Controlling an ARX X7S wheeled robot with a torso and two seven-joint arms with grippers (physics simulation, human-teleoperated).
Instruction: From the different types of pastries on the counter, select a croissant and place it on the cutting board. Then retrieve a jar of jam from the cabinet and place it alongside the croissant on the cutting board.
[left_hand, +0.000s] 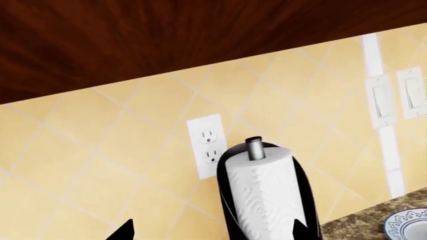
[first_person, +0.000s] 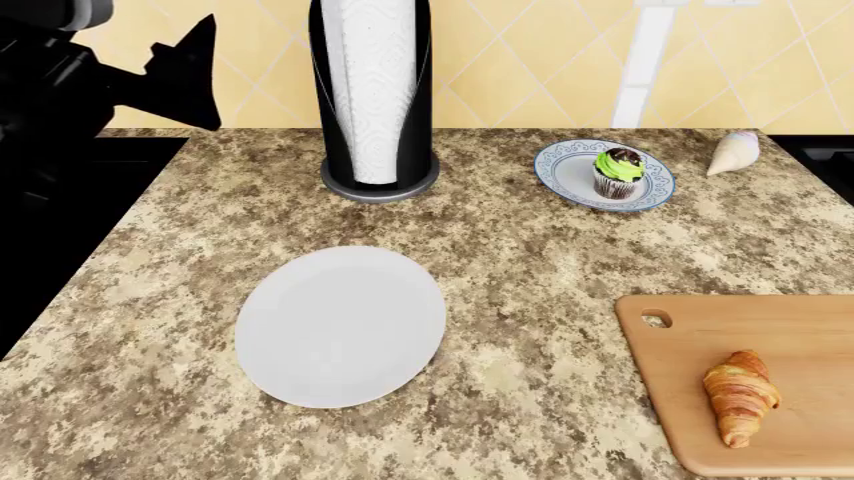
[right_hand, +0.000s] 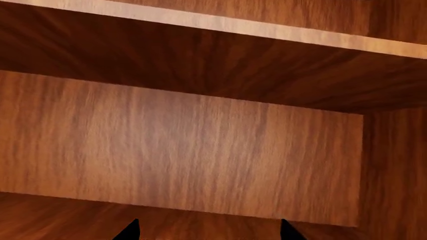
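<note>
Croissant (first_person: 741, 396) lay on the cutting board (first_person: 801, 340), so step one looked done. Cupcake (first_person: 618, 171) sat on its plate (first_person: 567, 175) further back on the table (first_person: 534, 260). Right hand (right_hand: 208, 231) was inside the cabinet (right_hand: 200, 150), fingers apart, holding nothing; no jam jar visible. Left hand (left_hand: 212, 232) was open, facing the paper towel roll (left_hand: 263, 195). Best to locate the jar before advancing, then close on it squarely and upright.

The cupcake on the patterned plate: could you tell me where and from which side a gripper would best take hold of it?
Probably the dark ribbed base of the cupcake, below the green frosting, with the jaws level and coming from the counter's front. It stands upright on its plate, and a grip from above would likely crush the soft frosting.
</note>
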